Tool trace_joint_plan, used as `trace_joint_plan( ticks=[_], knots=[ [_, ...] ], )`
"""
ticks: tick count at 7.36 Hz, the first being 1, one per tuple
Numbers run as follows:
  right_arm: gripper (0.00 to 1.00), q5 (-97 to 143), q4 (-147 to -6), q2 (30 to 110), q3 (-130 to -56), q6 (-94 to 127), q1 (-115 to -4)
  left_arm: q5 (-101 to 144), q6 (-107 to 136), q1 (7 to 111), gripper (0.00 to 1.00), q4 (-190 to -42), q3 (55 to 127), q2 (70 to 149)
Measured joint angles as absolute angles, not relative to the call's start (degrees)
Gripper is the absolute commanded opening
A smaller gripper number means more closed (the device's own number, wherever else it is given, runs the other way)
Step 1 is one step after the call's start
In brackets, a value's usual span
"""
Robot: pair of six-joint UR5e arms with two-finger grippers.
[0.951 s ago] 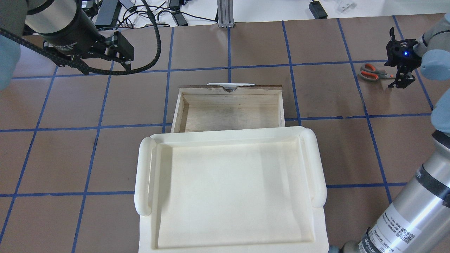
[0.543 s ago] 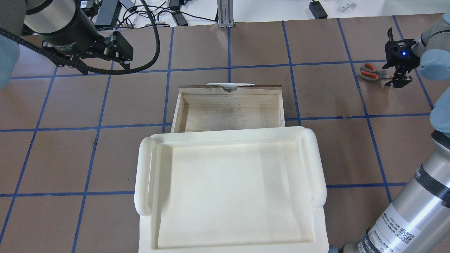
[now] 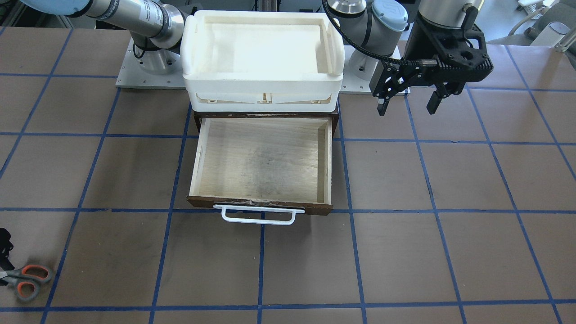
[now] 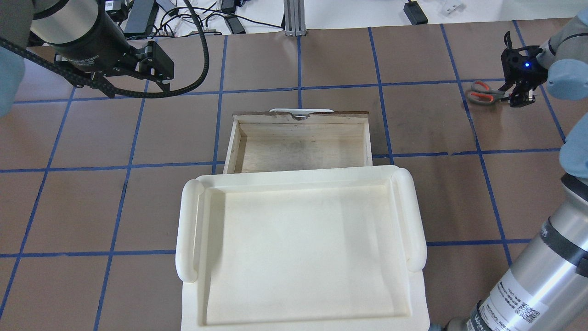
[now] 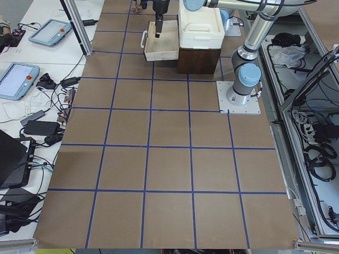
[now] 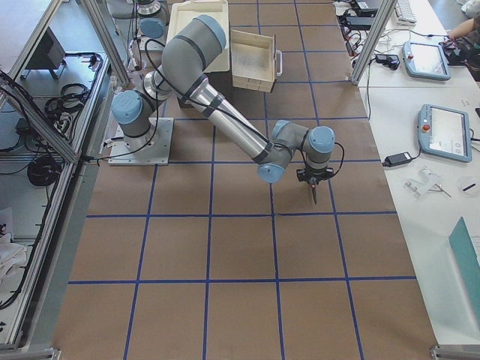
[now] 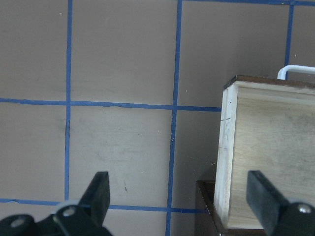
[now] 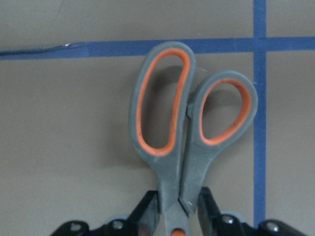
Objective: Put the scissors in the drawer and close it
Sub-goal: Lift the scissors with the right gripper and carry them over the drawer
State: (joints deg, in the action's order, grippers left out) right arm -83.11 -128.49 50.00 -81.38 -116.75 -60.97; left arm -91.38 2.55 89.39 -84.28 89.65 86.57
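The scissors [image 4: 483, 93], grey with orange-lined loops, lie at the table's far right; they also show in the front view [image 3: 26, 280]. My right gripper [image 4: 519, 95] is shut on them just behind the loops. In the right wrist view [image 8: 178, 209] both fingers press the scissors [image 8: 170, 123] near the pivot, and the blades are hidden. The drawer [image 4: 301, 120] stands pulled out and empty, with its white handle [image 3: 258, 216] facing away from me. My left gripper [image 4: 161, 79] is open and empty, hovering to the drawer's left [image 7: 179, 196].
A white foam tray [image 4: 298, 177] sits on top of the dark cabinet [image 5: 198, 59] and overhangs the drawer's rear. Blue tape lines grid the brown table. Cables and power bricks [image 4: 138, 16] lie beyond the far edge.
My right gripper's fingers have closed together on the scissors and shifted slightly toward the far edge. The left arm has hardly moved.
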Motion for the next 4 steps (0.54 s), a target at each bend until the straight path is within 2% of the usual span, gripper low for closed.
trace_joint_plan(
  ticks=[4],
  knots=[
    [0.00,-85.2,-119.3,60.4,-81.3,-111.6,-67.6,-91.5,2.5,89.3,1.00,-84.7,89.6,86.3]
  ],
)
